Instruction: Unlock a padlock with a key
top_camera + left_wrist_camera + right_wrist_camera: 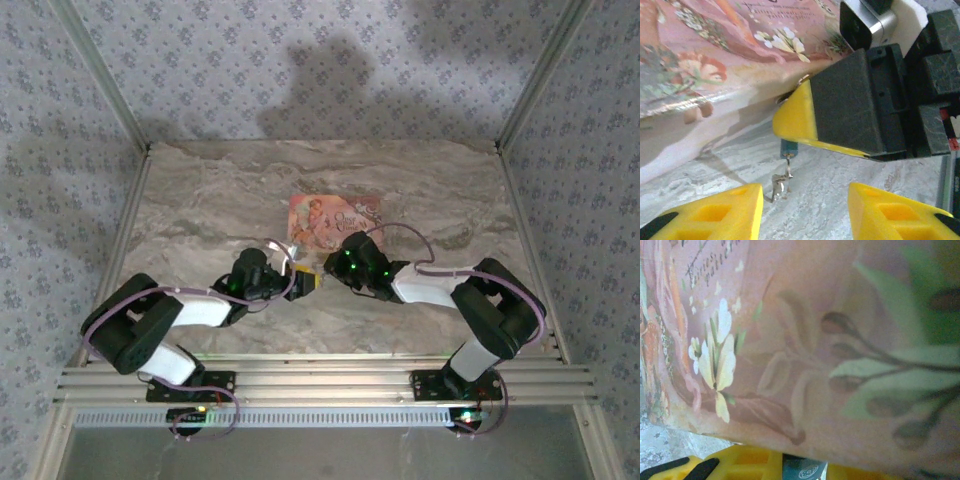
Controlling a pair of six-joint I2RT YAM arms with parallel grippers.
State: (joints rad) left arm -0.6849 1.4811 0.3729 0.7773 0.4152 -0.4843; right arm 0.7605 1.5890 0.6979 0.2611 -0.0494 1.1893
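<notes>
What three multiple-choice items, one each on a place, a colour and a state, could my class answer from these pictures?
1. Where does the pink box lie on the table?
A. in the middle, just beyond both arms
B. at the near left corner
C. at the right edge

2. What colour are the pads on the jaws?
A. red
B. yellow
C. white

3. How do the left jaws stand?
A. shut on the pink box
B. shut tight, pads touching
C. open

Key: 1 A, the top view shows it just past the arms; 2 B, both wrist views show yellow; 3 C, the left wrist view shows a wide gap between the pads.
</notes>
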